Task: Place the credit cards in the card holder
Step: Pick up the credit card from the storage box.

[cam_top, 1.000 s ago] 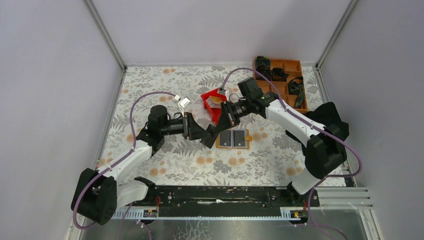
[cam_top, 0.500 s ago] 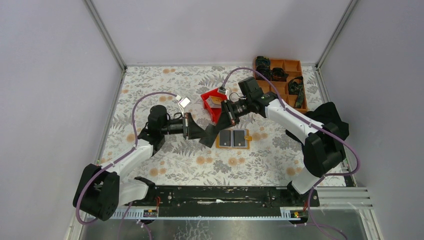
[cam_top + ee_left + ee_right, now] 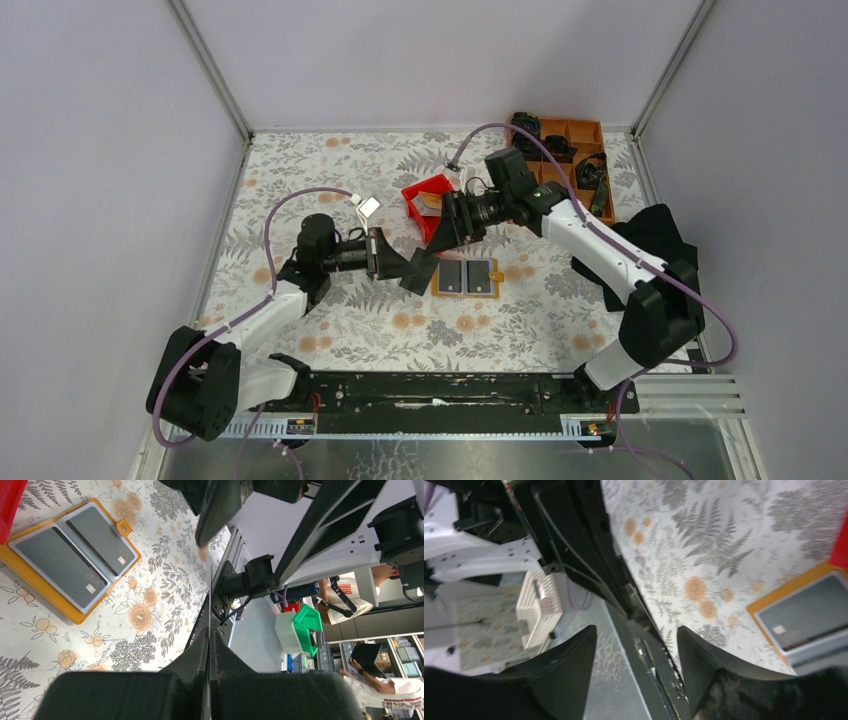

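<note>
The card holder [image 3: 468,277] lies open on the floral table, tan-orange with two dark grey panels marked VIP [image 3: 70,560]; its corner also shows in the right wrist view [image 3: 804,610]. My left gripper [image 3: 416,274] hovers just left of it and is shut on a thin credit card, seen edge-on as a pale line [image 3: 210,595] sticking out past the gripper [image 3: 209,632]. My right gripper [image 3: 441,236] hangs above and behind the left one, near the red bin. It is open [image 3: 636,640] with nothing between its fingers.
A red plastic bin [image 3: 424,206] with a small item inside stands just behind the grippers. An orange-brown compartment tray [image 3: 572,152] with dark objects sits at the back right. The black rail [image 3: 450,390] runs along the table's near edge.
My left gripper has shut on the card. The right gripper, shut on it before, has opened and drawn back up and right toward the red bin.
</note>
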